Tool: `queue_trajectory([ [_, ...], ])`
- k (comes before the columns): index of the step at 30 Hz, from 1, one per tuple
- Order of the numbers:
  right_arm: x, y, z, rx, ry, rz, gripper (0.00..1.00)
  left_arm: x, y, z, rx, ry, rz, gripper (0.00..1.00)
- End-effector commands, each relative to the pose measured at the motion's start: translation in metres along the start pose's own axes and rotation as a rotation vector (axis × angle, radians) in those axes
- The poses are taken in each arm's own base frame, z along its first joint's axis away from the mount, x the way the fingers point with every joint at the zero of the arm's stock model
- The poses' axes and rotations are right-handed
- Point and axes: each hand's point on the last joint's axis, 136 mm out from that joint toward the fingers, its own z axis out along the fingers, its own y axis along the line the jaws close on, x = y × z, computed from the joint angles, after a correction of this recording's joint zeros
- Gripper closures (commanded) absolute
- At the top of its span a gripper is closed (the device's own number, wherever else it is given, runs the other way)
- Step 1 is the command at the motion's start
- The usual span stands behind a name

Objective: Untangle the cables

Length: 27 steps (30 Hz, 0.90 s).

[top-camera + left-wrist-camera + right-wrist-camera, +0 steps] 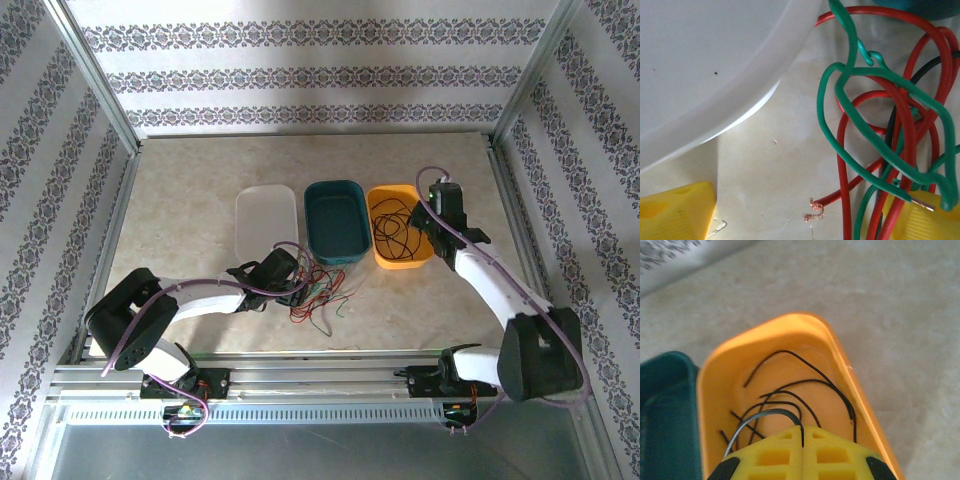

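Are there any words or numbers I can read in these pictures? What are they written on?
None: no word, number or label can be read anywhere.
Wallpaper: flower-like stripes, not letters.
White tray, teal tray, orange tray: plain, nothing printed.
Red and green cables, black cables: no print to be seen.

Nearer me than the middle bin (335, 225) lies the cable tangle (320, 292); loose cables (390, 228) lie in the right bin (405, 263) beside it.
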Motion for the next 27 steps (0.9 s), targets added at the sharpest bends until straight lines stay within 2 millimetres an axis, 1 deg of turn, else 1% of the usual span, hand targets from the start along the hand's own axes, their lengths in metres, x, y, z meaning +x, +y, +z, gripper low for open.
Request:
queue_trajectory([
  [1,0.007,-0.01,0.015,0.081,0.015,0.045,1.0,0.018,-0.005,-0.001,0.027,0.05,0.037,0.14],
  [5,0.022,-0.02,0.034,0.143,0.072,0.051,1.0,0.02,-0.005,-0.001,0.027,0.056,0.038,0.14],
  [8,0.031,-0.022,0.042,0.165,0.115,0.05,1.0,0.02,-0.004,-0.003,0.026,0.056,0.041,0.14],
  [10,0.031,-0.021,0.042,0.164,0.123,0.054,0.79,0.019,-0.003,-0.004,0.024,0.05,0.043,0.14],
  [12,0.026,-0.018,0.037,0.154,0.11,0.053,0.64,0.018,-0.002,-0.006,0.021,0.041,0.044,0.14],
  [15,0.011,-0.013,0.022,0.141,0.054,0.049,0.55,0.015,-0.001,-0.009,0.018,0.02,0.042,0.14],
  [19,-0.008,-0.007,-0.006,0.13,-0.039,0.028,0.51,0.01,-0.002,-0.011,0.024,-0.006,0.03,0.14],
  [21,-0.008,0.002,-0.02,0.102,-0.053,-0.009,0.5,0.008,-0.004,-0.013,0.041,-0.021,0.024,0.14],
  [23,0.0,0.018,-0.031,0.036,-0.038,-0.076,0.5,0.006,-0.005,-0.014,0.045,-0.031,0.024,0.14],
  [25,0.017,0.042,-0.041,-0.081,-0.004,-0.177,0.5,0.003,-0.005,-0.016,0.047,-0.042,0.024,0.14],
  [27,0.044,0.07,-0.053,-0.239,0.06,-0.274,0.5,0.002,-0.005,-0.018,0.052,-0.053,0.022,0.14],
])
